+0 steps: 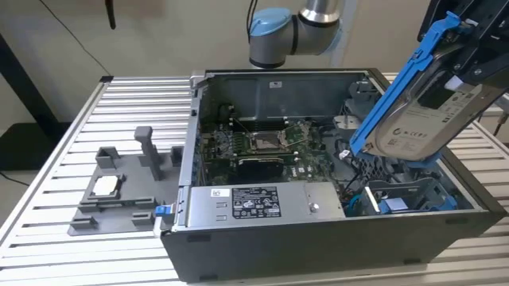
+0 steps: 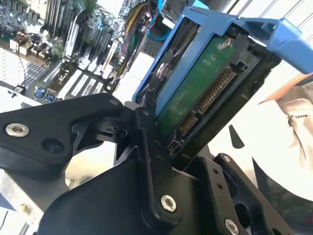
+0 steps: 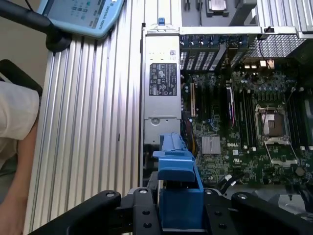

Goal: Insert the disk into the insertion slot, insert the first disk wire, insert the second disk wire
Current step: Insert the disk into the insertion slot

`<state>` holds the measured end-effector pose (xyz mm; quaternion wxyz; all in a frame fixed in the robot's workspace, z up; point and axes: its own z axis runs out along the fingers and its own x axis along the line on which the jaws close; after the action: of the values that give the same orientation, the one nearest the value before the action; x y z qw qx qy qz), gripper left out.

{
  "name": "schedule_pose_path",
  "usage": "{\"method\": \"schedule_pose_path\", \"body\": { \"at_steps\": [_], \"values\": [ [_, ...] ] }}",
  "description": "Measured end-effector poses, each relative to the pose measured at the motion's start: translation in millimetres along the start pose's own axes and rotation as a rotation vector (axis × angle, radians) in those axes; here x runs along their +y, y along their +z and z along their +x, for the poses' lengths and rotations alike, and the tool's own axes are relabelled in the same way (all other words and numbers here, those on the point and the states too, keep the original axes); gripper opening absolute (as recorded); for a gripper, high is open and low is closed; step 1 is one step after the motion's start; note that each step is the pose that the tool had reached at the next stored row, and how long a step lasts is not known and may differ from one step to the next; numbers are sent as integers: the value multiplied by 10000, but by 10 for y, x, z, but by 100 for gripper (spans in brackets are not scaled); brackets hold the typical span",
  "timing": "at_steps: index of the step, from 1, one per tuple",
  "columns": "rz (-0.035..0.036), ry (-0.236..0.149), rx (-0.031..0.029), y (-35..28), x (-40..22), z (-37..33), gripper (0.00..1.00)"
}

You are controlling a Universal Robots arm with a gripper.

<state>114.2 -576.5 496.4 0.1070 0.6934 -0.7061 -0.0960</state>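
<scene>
The disk, a silver hard drive in a blue plastic carrier, hangs tilted above the open computer case at the exterior view's right. My gripper is shut on it from above. In the second wrist view the disk's green circuit board and its connector face the camera, held between black fingers. In the first wrist view the blue carrier sits between the two fingers. The insertion slot, a dark bay with blue rails, lies below the disk in the case's near right corner. Loose cables hang beside it.
A long grey box with a white sticker runs along the case's near wall. The motherboard fills the case floor. A grey fixture sits on the slatted table at the exterior view's left. A person's sleeve and a pendant flank the case.
</scene>
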Motion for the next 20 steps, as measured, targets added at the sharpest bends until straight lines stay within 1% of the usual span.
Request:
{"method": "schedule_pose_path", "body": {
  "at_steps": [3, 4, 6, 8, 9, 10, 11, 15, 17, 20],
  "values": [
    [-6, -3, -1, 3, -3, 0, 33],
    [31, -10, 0, 8, -4, 0, 33],
    [273, -45, 8, 13, -6, 0, 33],
    [559, -77, 12, 19, -7, 0, 33],
    [688, -91, 16, 21, -8, 0, 33],
    [793, -102, 17, 25, -9, 0, 33],
    [967, -111, 19, 33, -11, 1, 33],
    [1280, -107, 22, 50, -16, 8, 33],
    [1465, -105, 20, 59, -19, 9, 33],
    [1722, -101, 16, 84, -24, 10, 33]
  ]
}}
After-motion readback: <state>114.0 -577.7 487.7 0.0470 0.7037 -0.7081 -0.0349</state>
